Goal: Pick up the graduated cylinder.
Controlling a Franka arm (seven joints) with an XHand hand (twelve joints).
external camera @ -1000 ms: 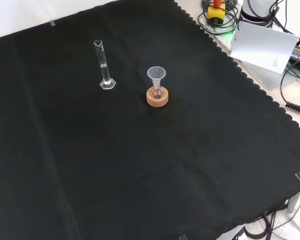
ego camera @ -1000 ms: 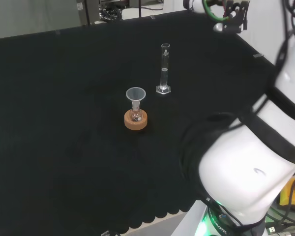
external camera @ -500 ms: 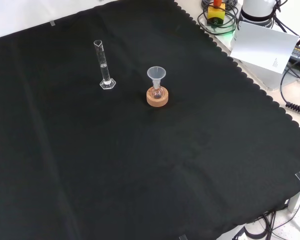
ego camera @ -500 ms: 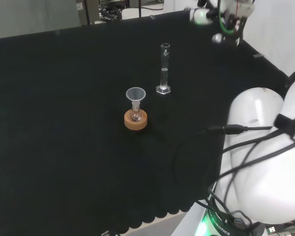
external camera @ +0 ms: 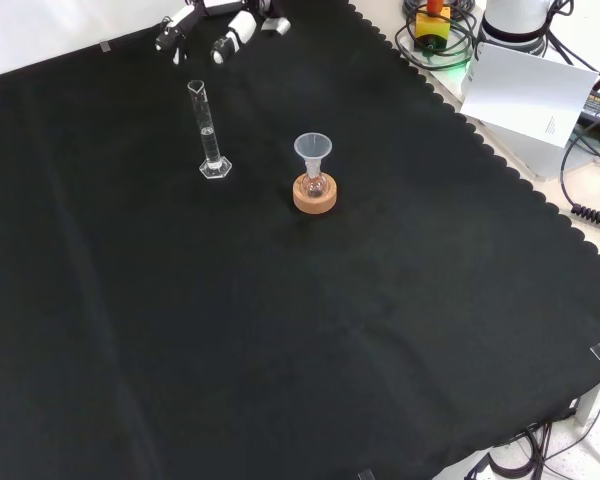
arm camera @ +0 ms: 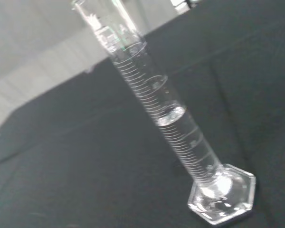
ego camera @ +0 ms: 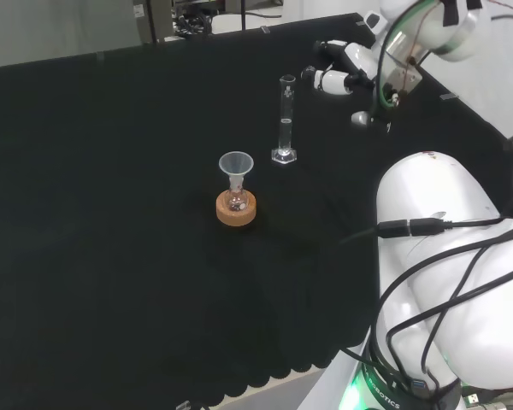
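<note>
Cylinder (ego camera: 285, 120) is standing upright toward the far edge of the surface (external camera: 280, 330) in the front view, ungrasped, while the hand (ego camera: 346, 68), fingers relaxed and holding nothing, is now arriving beside it to grasp.

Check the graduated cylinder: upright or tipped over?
Upright. The graduated cylinder stands on its hexagonal base on the black cloth in head and front views; the hand is beside it, not touching.
</note>
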